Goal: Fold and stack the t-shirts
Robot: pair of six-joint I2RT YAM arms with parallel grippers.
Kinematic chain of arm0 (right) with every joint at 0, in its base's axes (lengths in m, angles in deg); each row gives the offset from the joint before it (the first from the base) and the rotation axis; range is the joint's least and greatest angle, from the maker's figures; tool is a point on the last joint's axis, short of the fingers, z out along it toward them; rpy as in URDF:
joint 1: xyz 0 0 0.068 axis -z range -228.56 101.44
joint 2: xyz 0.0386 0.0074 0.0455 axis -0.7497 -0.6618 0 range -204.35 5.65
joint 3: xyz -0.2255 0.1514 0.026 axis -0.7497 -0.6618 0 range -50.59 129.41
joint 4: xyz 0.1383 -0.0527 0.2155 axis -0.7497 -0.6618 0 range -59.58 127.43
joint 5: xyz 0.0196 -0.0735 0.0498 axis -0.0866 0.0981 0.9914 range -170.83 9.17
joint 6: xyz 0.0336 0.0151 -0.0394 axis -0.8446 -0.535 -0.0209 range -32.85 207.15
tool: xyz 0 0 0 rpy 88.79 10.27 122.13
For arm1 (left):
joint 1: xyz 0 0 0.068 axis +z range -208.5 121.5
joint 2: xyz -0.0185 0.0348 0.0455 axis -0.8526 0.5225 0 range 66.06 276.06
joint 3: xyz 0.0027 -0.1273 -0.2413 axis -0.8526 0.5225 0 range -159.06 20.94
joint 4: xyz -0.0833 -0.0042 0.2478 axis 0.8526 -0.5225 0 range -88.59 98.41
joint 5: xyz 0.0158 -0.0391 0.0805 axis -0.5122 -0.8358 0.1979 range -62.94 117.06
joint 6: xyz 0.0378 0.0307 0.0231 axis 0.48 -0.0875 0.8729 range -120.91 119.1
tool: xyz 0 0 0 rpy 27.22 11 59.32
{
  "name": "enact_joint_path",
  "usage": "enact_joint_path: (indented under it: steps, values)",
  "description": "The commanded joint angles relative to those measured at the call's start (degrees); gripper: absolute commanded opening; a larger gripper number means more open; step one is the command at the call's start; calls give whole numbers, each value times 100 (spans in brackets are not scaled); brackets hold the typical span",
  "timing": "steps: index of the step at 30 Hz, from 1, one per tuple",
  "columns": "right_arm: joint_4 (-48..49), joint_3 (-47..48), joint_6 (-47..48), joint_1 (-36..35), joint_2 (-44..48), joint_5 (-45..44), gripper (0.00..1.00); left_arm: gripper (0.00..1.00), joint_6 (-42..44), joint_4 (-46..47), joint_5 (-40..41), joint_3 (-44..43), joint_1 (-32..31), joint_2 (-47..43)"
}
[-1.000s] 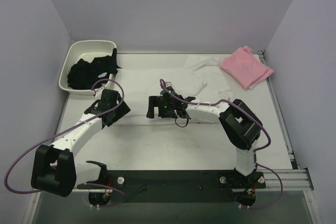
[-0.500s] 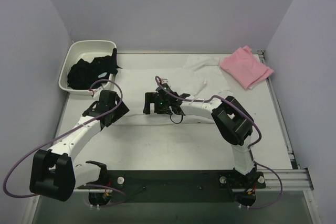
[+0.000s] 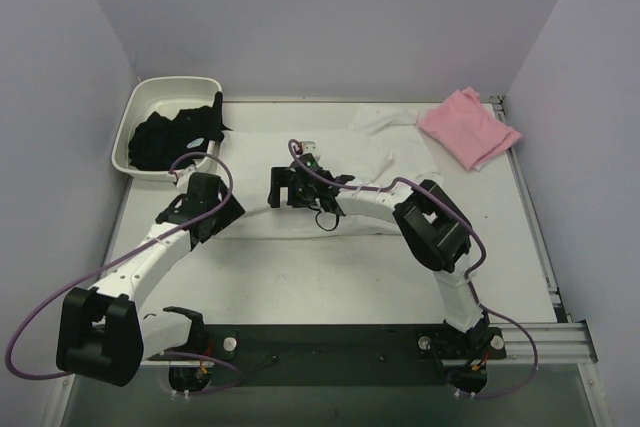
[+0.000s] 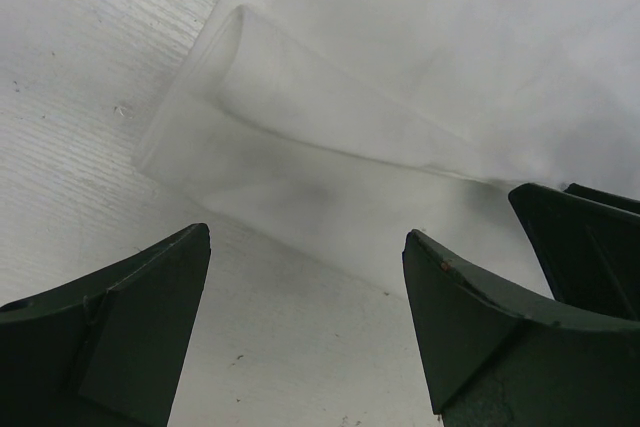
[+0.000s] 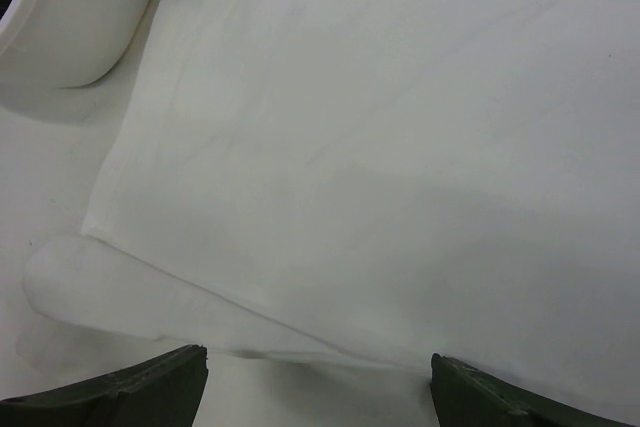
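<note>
The task seemed to be only partly done. The pink t-shirt (image 3: pixel 465 127) lay folded, well apart from both tools, far off to the right of the right tool (image 3: pixel 283 188) and near the back corner of the bench (image 3: pixel 330 277). The white t-shirt (image 3: pixel 262 152) was not yet folded. It lay spread flat on the bench, directly under the right tool and just ahead of the left tool (image 3: pixel 203 195).

The left tool had its jaws wide apart and held nothing. In its wrist view the open end of a sleeve (image 4: pixel 290 137) lay flat just ahead of the fingers, not touching them. The right tool was also wide open and empty, low over smooth cloth. A rounded sleeve end, probably the same one, showed ahead of it and to its left.

A white tub (image 3: pixel 125 142) with a dark cloth (image 3: pixel 170 137) inside stood beyond the left tool, a little to its left.

By this judgement, all folds of the white t-shirt were left to do, likely starting at this sleeve, and after that the stacking of the two t-shirts
</note>
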Motion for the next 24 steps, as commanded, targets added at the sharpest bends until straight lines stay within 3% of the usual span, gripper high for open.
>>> enact_joint_path:
  steps: [1,10,24]
  values:
    - [396,207,84,-44,-73,-575,95,88,62,91,90,70,40,-137]
    - [678,235,452,-149,330,-1183,96,88,62,118,116,167,57,-277]
    - [802,-1565,1024,-606,3019,-1622,97,88,-79,662,-42,-97,84,513]
